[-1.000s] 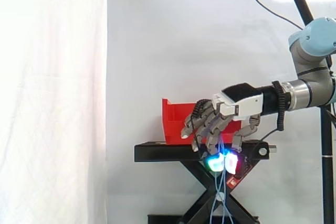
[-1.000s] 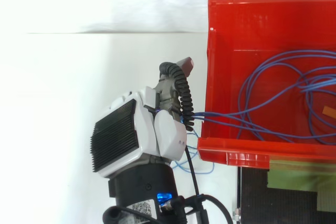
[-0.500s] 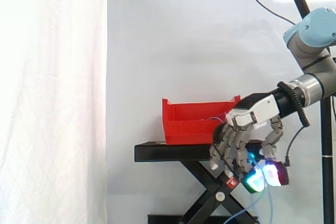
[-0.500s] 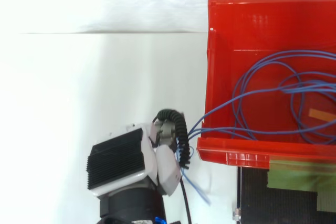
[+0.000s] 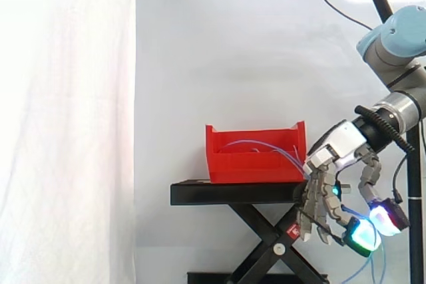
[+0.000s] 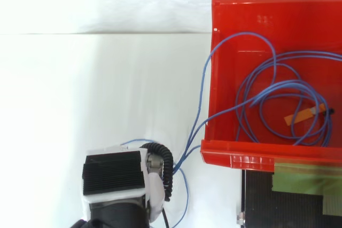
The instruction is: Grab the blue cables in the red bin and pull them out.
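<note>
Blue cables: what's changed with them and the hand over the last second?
The hand drew back from the red bin, moving down and toward the side view's right edge, and kept its grip on the blue cables. More cable now trails over the bin's rim toward the hand, and the loops left inside have shifted and spread. The bin and the black stand stayed put.

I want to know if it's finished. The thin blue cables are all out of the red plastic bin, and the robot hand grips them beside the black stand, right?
Not all out: the top view shows most of the thin blue cables looped inside the red plastic bin, some strands crossing its rim. The hand does grip them beside the black stand.
</note>
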Available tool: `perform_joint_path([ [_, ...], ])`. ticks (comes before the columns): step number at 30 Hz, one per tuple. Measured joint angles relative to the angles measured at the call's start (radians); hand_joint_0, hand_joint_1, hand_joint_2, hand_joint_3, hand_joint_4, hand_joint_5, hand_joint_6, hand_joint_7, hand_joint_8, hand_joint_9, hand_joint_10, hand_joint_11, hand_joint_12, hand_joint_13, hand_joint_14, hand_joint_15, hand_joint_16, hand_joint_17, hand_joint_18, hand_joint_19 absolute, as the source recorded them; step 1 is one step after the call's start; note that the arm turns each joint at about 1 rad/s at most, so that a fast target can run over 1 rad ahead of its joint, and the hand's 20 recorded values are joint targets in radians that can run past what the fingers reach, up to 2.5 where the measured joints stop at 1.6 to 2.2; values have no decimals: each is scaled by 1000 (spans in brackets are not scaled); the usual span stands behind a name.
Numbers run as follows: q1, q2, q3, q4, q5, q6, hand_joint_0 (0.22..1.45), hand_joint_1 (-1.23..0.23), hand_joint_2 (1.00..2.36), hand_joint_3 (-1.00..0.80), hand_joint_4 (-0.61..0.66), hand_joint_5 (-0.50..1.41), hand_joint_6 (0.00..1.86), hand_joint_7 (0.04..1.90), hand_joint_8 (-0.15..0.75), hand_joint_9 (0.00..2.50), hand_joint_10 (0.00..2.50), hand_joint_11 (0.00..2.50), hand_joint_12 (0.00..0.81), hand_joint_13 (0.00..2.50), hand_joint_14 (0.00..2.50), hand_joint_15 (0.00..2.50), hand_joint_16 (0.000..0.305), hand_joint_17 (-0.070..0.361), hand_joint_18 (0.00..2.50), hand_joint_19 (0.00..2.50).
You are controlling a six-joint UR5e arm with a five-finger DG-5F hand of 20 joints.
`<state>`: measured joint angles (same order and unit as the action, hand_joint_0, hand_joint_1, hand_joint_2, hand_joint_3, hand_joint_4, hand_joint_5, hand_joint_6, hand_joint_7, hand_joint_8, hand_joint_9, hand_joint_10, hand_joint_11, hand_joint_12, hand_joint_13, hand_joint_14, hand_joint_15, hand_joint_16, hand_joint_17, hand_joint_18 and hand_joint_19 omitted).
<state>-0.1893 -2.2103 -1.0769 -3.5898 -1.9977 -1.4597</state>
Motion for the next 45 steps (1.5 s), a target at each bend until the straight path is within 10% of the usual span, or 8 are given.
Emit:
perform_joint_path([
  [17, 34, 0, 0, -38, 65, 451, 892, -779, 1000, -1000, -43, 849, 952, 667, 232, 847, 15, 430, 301, 607, 9, 241, 35, 80, 485, 290],
  [29, 64, 0, 0, -43, 198, 769, 892, -779, 1000, -1000, -47, 852, 926, 678, 229, 849, 17, 431, 301, 615, 10, 253, 35, 80, 491, 298],
  [45, 98, 0, 0, -61, 218, 1176, 891, -780, 1000, -1000, -55, 856, 903, 684, 225, 856, 15, 437, 298, 653, 11, 275, 36, 80, 508, 307],
])
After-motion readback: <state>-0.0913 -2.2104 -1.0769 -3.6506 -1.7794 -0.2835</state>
